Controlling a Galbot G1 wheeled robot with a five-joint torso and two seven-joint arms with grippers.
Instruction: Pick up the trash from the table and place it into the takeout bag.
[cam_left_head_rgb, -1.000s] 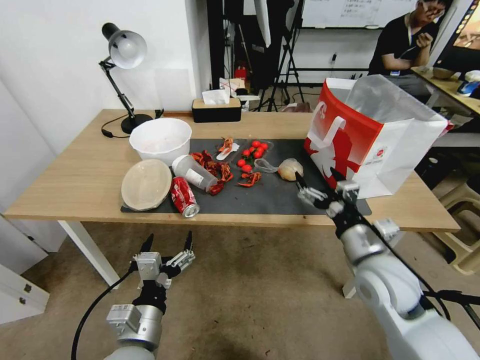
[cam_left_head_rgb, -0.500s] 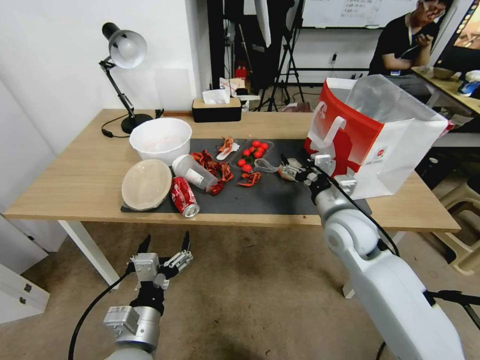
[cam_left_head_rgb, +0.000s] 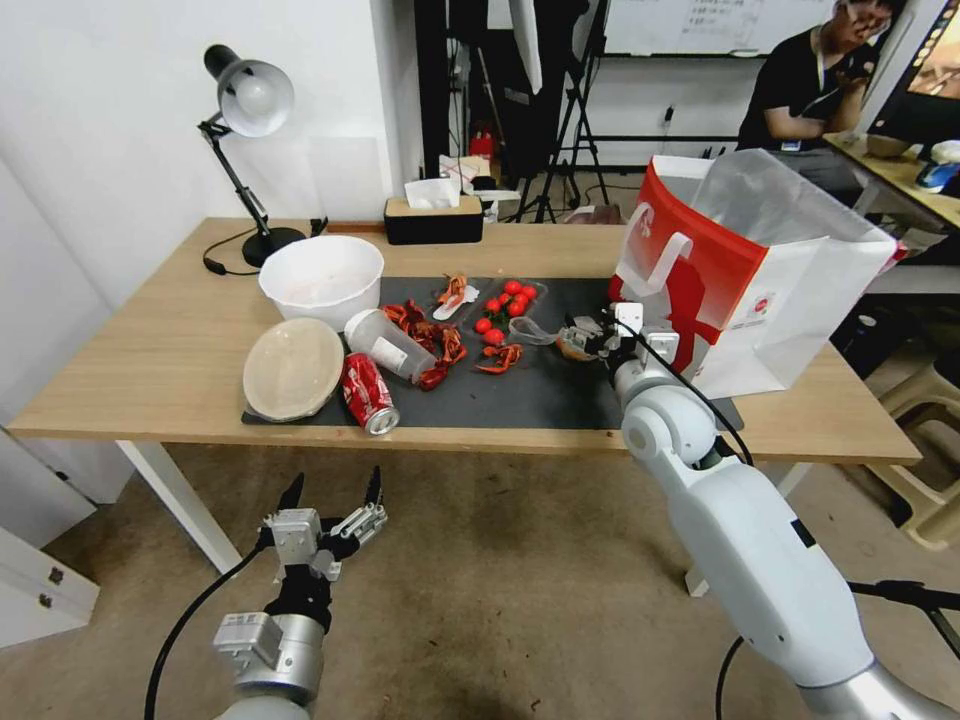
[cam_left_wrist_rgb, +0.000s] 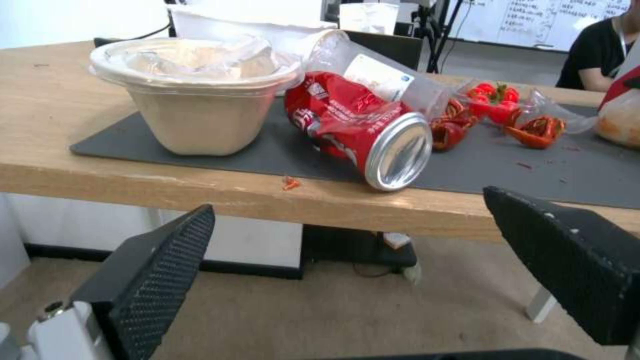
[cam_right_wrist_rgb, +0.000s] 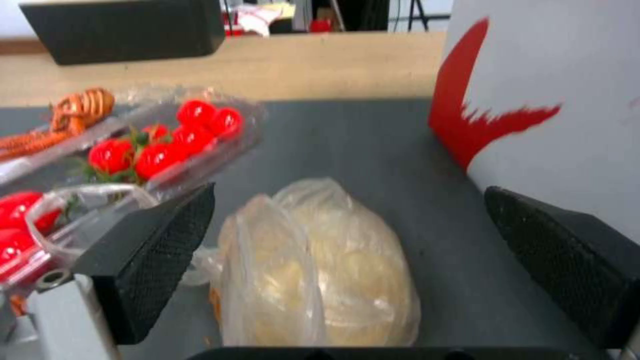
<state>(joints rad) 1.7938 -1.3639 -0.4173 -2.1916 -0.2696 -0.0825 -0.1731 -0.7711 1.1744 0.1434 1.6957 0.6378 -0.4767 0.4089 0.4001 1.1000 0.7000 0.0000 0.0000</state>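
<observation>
right tool (cam_left_head_rgb: 583, 340): over the dark grey mat (cam_left_head_rgb: 560, 385) just left of the takeout bag (cam_left_head_rgb: 745, 270), fingers spread wide on either side of the plastic-wrapped lump (cam_right_wrist_rgb: 320, 270); not closed on it, pads (cam_right_wrist_rgb: 160, 255) clear of the wrap in the wrist view.
left tool (cam_left_head_rgb: 333, 500): hangs below the near edge of the counter (cam_left_head_rgb: 150, 350), over the floor, fingers wide apart, holding nothing.
plastic-wrapped lump: lies on the mat, near the red-and-white wall of the bag, between the right tool's fingers.
takeout bag: upright at the right end of the counter, white flat handle facing left, clear liner sticking up out of the top.
red soda can (cam_left_head_rgb: 368, 393): dented, on its side at the near edge of the mat, open end toward the near edge; touching the clear plastic cup (cam_left_head_rgb: 390, 345) behind it.
clear plastic cup: on its side, mouth toward the far left, beside the red shell scraps (cam_left_head_rgb: 435, 345).
beige bowl with lid (cam_left_head_rgb: 293, 368): at the left near corner of the mat, just left of the can; crumpled plastic under the lid in the left wrist view.
white bowl (cam_left_head_rgb: 321, 278): just behind it, on the wood.
cherry tomatoes (cam_left_head_rgb: 505, 300): in a clear tray mid-mat, left of the lump.
desk lamp (cam_left_head_rgb: 245, 130): far left corner.
tissue box (cam_left_head_rgb: 433, 218): far edge, middle.
</observation>
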